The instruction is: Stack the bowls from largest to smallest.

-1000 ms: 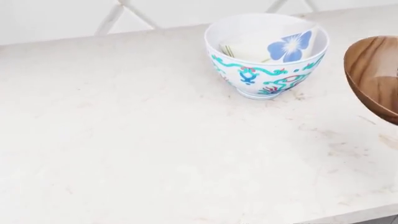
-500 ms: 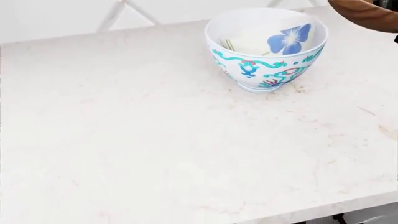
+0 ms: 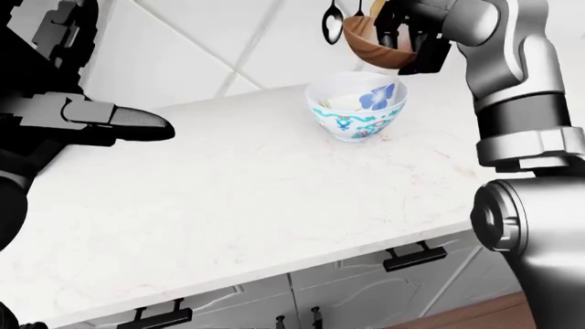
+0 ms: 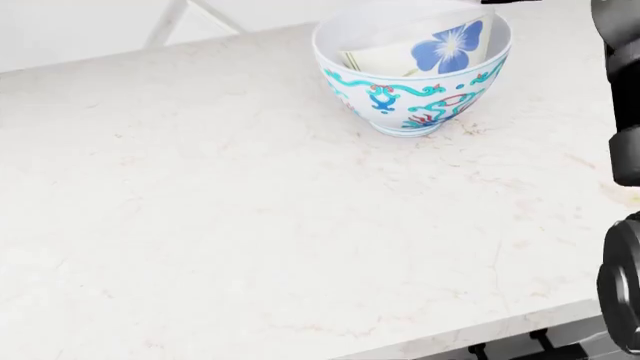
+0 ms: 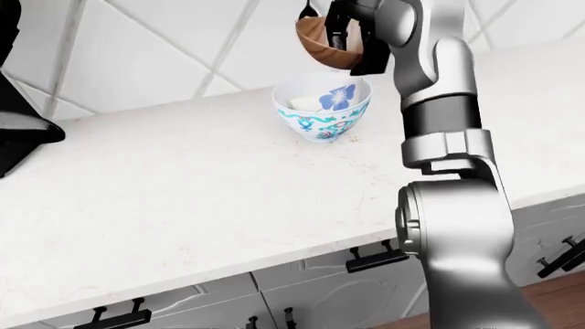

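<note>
Wooden bowl up in the air right over the painted bowl, held in the right hand.

The right hand (image 3: 402,34) has its dark fingers pinched on the rim of the wooden bowl (image 3: 370,46), which is tipped somewhat but mouth up, so the round brown bottom points down toward the painted bowl. It hangs just above the painted bowl (image 3: 357,106) without touching. That one sits upright on the pale marble counter (image 3: 238,199), mouth up, white with teal scrollwork and a blue flower inside. The left hand (image 3: 110,120) hovers well apart at the left, fingers stretched out flat, holding nothing.
</note>
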You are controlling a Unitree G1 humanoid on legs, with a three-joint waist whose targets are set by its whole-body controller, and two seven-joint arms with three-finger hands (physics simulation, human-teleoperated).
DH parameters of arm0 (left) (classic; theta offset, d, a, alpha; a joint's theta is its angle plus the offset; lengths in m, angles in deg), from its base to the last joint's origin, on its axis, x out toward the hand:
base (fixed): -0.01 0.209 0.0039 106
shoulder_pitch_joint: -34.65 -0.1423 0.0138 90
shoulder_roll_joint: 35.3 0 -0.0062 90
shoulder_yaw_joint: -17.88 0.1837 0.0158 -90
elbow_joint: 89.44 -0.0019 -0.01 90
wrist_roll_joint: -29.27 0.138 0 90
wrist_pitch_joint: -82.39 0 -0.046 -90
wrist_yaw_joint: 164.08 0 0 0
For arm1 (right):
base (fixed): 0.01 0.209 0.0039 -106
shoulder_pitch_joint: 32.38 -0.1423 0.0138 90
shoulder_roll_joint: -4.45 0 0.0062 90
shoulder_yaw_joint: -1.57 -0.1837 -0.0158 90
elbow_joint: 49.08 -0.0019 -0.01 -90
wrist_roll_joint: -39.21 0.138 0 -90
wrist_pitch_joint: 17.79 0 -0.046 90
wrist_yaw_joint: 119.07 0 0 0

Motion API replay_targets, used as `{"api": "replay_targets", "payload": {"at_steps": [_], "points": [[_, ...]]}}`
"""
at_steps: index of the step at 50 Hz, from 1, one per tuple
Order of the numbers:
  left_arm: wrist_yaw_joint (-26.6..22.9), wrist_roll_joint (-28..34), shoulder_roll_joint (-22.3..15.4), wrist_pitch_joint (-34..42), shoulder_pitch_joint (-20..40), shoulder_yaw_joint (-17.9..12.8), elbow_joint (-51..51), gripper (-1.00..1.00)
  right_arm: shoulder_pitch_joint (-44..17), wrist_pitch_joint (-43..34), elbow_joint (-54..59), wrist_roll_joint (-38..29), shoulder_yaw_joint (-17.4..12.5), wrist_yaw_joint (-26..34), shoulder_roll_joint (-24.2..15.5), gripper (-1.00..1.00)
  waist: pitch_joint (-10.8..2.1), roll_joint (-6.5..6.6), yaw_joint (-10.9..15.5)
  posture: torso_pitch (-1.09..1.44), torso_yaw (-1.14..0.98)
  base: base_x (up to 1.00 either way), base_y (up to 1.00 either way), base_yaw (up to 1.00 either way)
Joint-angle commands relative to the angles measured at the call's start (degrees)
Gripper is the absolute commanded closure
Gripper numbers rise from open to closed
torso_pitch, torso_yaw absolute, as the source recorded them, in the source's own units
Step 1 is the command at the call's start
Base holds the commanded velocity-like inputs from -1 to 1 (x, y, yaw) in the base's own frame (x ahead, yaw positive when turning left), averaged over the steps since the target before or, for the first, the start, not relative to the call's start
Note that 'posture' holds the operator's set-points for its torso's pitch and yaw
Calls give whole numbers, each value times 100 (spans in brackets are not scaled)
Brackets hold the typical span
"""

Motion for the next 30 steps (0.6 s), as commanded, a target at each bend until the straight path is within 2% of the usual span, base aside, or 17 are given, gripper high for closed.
{"api": "replay_targets", "payload": {"at_steps": [1, 11, 23, 30], "points": [[-8, 97, -73, -110, 128, -114, 24, -100, -593, 146, 66, -62, -34, -488, 32, 99, -154, -21, -9, -22, -9, 0, 0, 0], [-53, -41, -188, -101, 128, -303, -44, -100, -1359, 362, 1390, -312, 174, -1110, 473, 99, -127, 40, -35, -22, -9, 0, 0, 0], [-49, -117, -275, -159, 71, -326, -80, -100, -1372, 485, 1851, -477, 292, -1592, 704, 98, -154, 45, -15, -24, -9, 0, 0, 0], [-2, -236, -302, -208, -44, -425, -39, -100, -1218, 544, 1829, -574, 322, -1683, 785, 98, -280, 61, -13, -28, -9, 0, 0, 0]]}}
